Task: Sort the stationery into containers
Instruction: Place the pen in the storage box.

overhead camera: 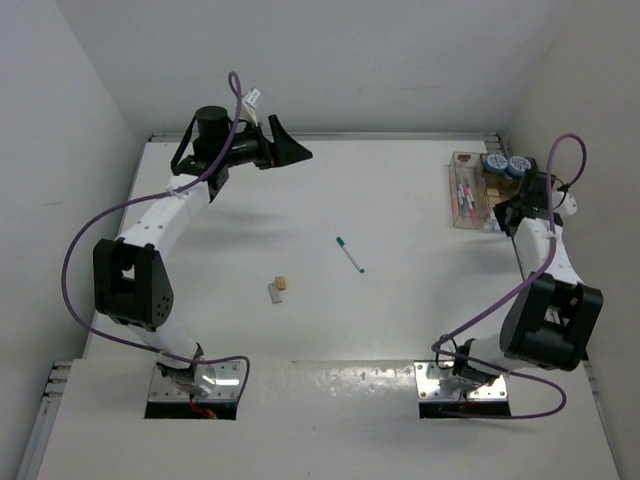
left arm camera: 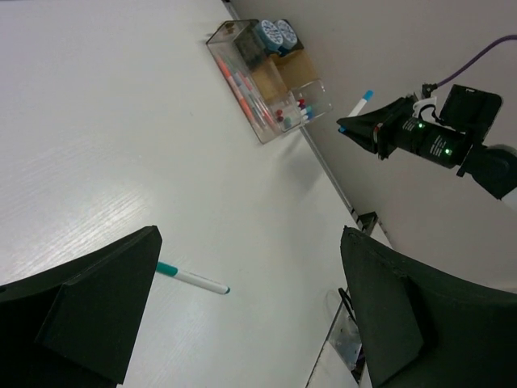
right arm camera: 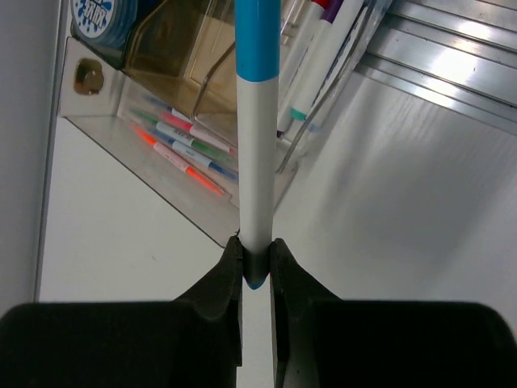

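The clear container (overhead camera: 464,192) (left arm camera: 252,99) (right arm camera: 161,174) at the table's far right holds several pens. A tan container (overhead camera: 496,184) (left arm camera: 271,77) (right arm camera: 182,50) joins it, with two blue-grey rolls (overhead camera: 505,164) (left arm camera: 275,34) beside it. My right gripper (overhead camera: 506,212) (right arm camera: 256,263) hovers at these boxes, shut on the tip end of a white pen with a blue cap (right arm camera: 257,145) (left arm camera: 361,103). My left gripper (overhead camera: 290,150) (left arm camera: 250,234) is raised at the back left, open and empty. A teal-capped pen (overhead camera: 350,255) (left arm camera: 192,280) lies mid-table. A tan block (overhead camera: 282,284) and a white block (overhead camera: 273,292) lie nearer the front.
White walls close in the table on the left, back and right. Metal base plates (overhead camera: 197,385) (overhead camera: 462,385) sit at the near edge. Purple cables (overhead camera: 85,235) (overhead camera: 555,160) loop off both arms. A metal rail (right arm camera: 436,65) runs along the table's edge by the boxes.
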{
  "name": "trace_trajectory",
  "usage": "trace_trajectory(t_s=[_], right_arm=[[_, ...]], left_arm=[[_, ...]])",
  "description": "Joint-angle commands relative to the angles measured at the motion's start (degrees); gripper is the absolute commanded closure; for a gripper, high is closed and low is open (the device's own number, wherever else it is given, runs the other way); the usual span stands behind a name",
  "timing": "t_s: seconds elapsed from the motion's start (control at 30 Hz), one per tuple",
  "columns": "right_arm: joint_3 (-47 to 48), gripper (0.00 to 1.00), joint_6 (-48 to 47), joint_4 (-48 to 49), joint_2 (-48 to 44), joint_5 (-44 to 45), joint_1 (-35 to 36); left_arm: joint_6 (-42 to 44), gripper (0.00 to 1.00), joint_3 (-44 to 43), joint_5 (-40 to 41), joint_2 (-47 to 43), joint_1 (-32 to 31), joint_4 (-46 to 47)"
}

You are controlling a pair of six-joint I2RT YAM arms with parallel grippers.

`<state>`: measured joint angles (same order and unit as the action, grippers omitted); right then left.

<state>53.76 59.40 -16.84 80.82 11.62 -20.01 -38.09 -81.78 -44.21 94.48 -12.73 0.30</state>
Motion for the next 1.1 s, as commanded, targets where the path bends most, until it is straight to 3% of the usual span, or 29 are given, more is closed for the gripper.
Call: trace_trajectory(t_s=[0.0, 0.33, 0.97, 1.07], right_arm=[[3.81, 1.0, 3.62, 0.23, 2.66, 1.3, -0.91], [8.82, 1.0, 11.88, 0.49, 10.76, -1.24, -2.31], [12.6, 1.0, 13.99, 3.22, 17.62, -5.46, -4.51], [12.86, 0.93, 13.38, 3.65, 18.15, -6.25, -5.47]], left_arm=[[1.96, 0.0, 1.0, -3.25, -3.42, 1.74, 1.11], [0.56, 0.0, 0.74, -6.42, -0.43, 2.36, 1.2], [3.1, 0.0, 2.94, -4.4, -1.4, 3.15, -0.21], [3.63, 0.0, 3.03, -3.87, -1.31, 3.15, -0.21]])
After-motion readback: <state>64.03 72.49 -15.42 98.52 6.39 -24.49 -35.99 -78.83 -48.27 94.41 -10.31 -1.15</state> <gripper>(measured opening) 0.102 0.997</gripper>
